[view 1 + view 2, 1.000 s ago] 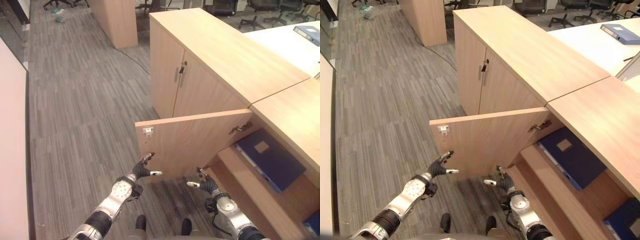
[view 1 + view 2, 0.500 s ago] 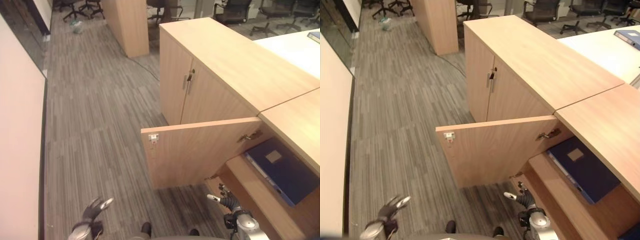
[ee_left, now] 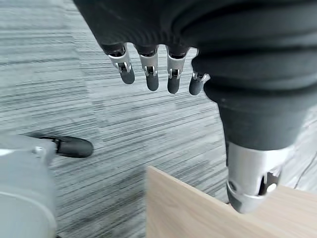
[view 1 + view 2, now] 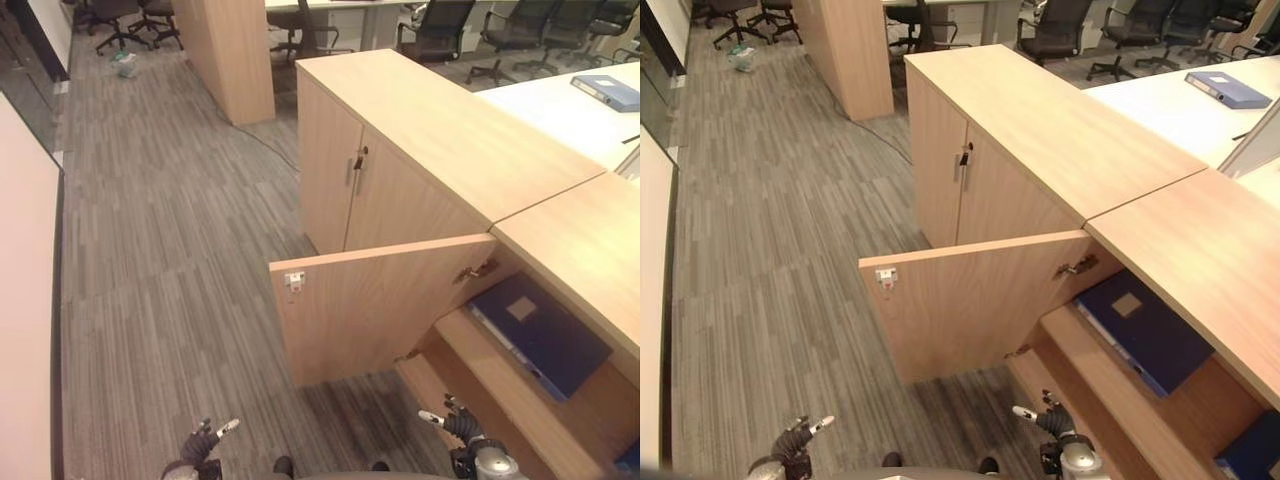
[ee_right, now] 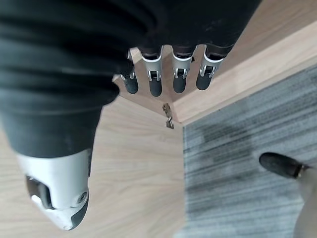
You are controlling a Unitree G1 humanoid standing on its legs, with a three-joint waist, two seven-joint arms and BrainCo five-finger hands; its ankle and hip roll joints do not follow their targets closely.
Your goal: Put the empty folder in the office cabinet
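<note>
A dark blue folder (image 4: 545, 335) lies flat on the upper shelf inside the light wood office cabinet (image 4: 450, 140). The lower cabinet door (image 4: 375, 310) stands swung open toward me. My left hand (image 4: 200, 447) is low over the floor, well left of the door, fingers (image 3: 148, 74) straight and holding nothing. Below the door's hinge side, near the shelf's front edge, is my right hand (image 4: 462, 425), its fingers (image 5: 153, 82) also straight and empty.
A second pair of cabinet doors (image 4: 350, 185) further back is closed. A light blue folder (image 4: 608, 92) lies on the white table at the far right. Another blue item (image 4: 1252, 450) sits on the upper shelf. Office chairs (image 4: 440, 30) stand beyond.
Both hands have dropped back from the open door toward me, the left one furthest. The view has shifted. The door and the folder stay as they were.
</note>
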